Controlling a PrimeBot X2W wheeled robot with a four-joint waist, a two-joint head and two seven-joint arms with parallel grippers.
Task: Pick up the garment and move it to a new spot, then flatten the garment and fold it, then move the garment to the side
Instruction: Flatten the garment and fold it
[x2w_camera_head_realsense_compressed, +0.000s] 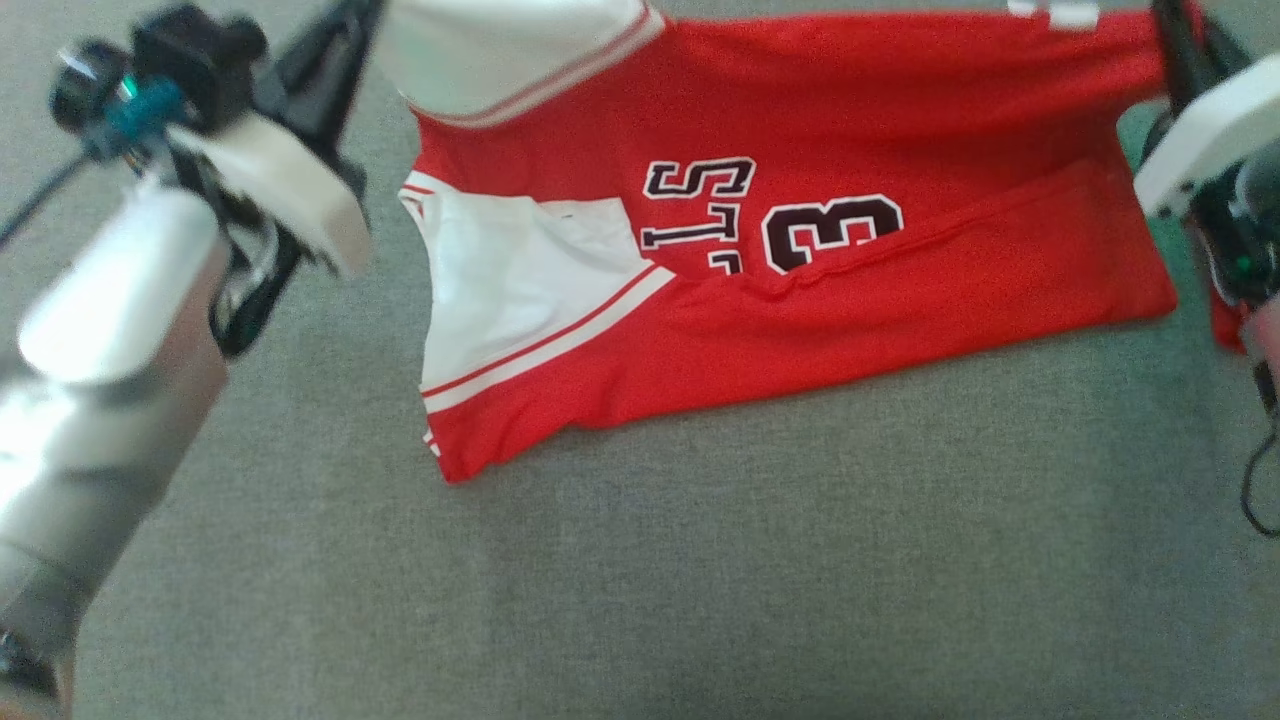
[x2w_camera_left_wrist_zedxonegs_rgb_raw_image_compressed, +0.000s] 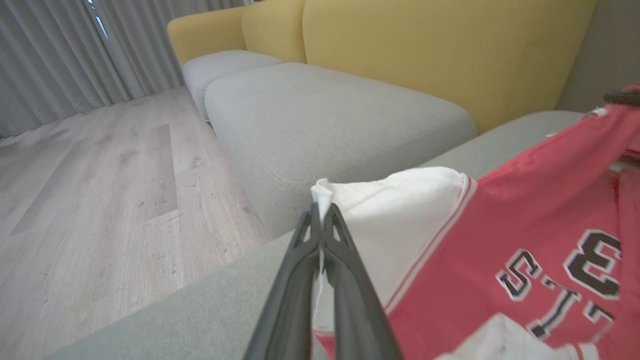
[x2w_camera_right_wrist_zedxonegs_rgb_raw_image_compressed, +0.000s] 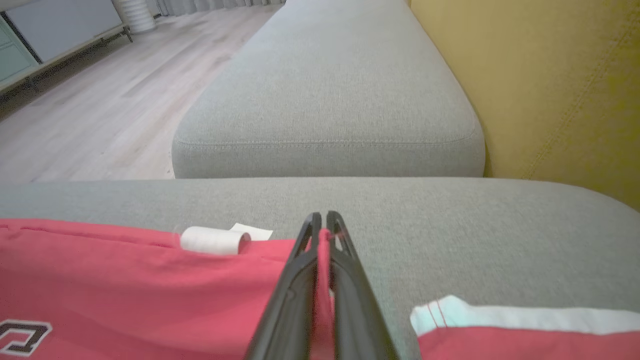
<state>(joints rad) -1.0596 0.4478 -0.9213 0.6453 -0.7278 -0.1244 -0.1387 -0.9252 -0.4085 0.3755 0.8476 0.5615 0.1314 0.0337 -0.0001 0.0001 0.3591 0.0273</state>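
Grey sofa seat cushion (x2w_camera_head_realsense_compressed: 700, 560) underfoot of everything; yellow backrest (x2w_camera_left_wrist_zedxonegs_rgb_raw_image_compressed: 425, 45) behind it, pale wood floor (x2w_camera_left_wrist_zedxonegs_rgb_raw_image_compressed: 100, 175) & grey curtains (x2w_camera_left_wrist_zedxonegs_rgb_raw_image_compressed: 50, 60) off to one side in L wrist view. Garment (x2w_camera_head_realsense_compressed: 850, 110) = red jersey w/ white sleeves, red-white trim, black-and-white lettering incl. a "3". Its far edge is raised and strung betw. both arms; near part lies on the cushion w/ a long crease across the red. L fingers (x2w_camera_left_wrist_zedxonegs_rgb_raw_image_compressed: 321, 227) pressed together, pinching a white sleeve corner that pokes out past the tips. R fingers (x2w_camera_right_wrist_zedxonegs_rgb_raw_image_compressed: 324, 225) also pressed together, pinching a thin fold of red fabric at the opp. end. Small rolled white tag (x2w_camera_right_wrist_zedxonegs_rgb_raw_image_compressed: 215, 240) sits on the red edge just beside R fingers. A separate white-trimmed red cloth lies on the cushion at lower right of R wrist view. Head view blurry round both wrists.
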